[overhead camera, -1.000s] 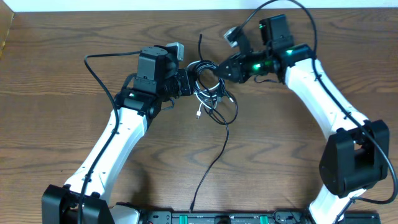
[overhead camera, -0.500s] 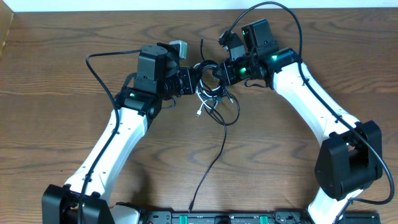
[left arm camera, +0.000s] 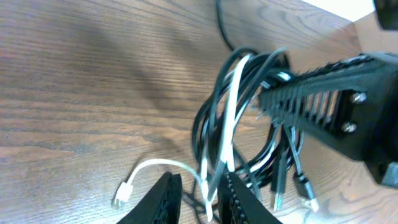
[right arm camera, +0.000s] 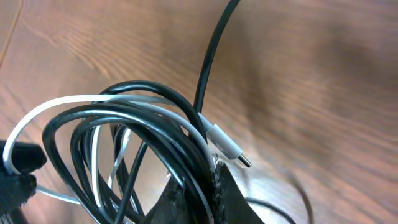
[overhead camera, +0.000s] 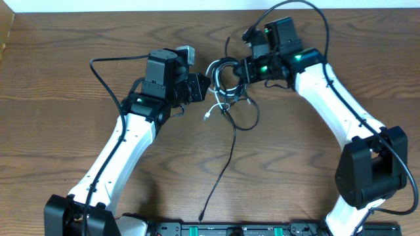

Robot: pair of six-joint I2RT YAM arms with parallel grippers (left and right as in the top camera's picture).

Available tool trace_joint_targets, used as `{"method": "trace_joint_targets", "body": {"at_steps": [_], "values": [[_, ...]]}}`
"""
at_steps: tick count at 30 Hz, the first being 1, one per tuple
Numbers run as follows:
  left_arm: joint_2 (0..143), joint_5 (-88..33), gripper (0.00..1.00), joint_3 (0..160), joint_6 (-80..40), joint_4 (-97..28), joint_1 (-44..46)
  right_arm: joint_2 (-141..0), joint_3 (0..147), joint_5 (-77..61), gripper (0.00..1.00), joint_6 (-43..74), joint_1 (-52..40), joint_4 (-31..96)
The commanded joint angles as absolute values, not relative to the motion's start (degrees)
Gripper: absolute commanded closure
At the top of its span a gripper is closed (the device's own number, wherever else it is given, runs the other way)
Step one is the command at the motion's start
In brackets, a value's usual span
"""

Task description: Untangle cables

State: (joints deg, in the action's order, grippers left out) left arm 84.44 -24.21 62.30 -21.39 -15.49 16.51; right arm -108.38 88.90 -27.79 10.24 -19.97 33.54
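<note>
Overhead: both arms reach in over the wooden table [overhead camera: 59,151] and meet at the tangle near its far middle. The right gripper [overhead camera: 241,69] sits on the upper right of the bundle, and the left gripper [overhead camera: 202,87] is just beside the bundle's left edge. The black cable [overhead camera: 231,154] is coiled in several loops between the two grippers. One long tail of it runs down the table toward the robot's base. The white cable [overhead camera: 209,115] is threaded through the same loops, and its small plug end hangs above the wood just below the left gripper. Left wrist: its fingers [left arm camera: 165,199] are nearly together at the bottom of the frame. The white strand curves in from the loose plug and runs into the gap alongside a black strand, but it is not pinched. Further out, the loops hang bunched, white woven through black. The ribbed finger of the right gripper pokes into them from the right, and a couple of small plug ends dangle below it. Right wrist: its fingers [right arm camera: 233,205] are closed tight, with black loops clamped between them and lifted off the wood. A white strand arcs over the top of the coil and ends in a pale plug just above the fingers. One black run leaves the knot toward the top of the frame.
</note>
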Motion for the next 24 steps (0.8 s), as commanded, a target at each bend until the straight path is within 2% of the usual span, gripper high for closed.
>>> {"method": "trace_joint_targets", "body": {"at_steps": [1, 12, 14, 18, 20, 24], "values": [[84.2, -23.3, 0.75, 63.0, -21.5, -16.1, 16.5, -109.1, 89.2, -32.8, 0.99, 9.3, -19.9, 32.9], [84.3, -22.0, 0.71, 62.9, -21.5, -13.6, 16.5, -109.1, 89.2, -35.9, 0.99, 8.0, -19.9, 32.8], [84.3, -19.2, 0.80, 62.9, -21.5, -13.5, 16.5, -109.1, 89.2, -37.0, 0.99, 7.4, -19.9, 32.8], [85.8, -15.7, 0.81, 62.9, -21.5, -13.5, 16.5, -109.1, 89.2, -37.3, 0.99, 7.4, -19.9, 32.8], [87.5, -15.8, 0.91, 62.9, -21.6, -13.2, 16.5, -109.1, 89.2, -37.3, 0.99, 7.4, -19.9, 32.8], [88.5, -15.1, 0.93, 62.9, -21.1, -12.8, 16.4, -109.1, 89.2, -37.2, 0.99, 7.9, -19.6, 32.8]]}}
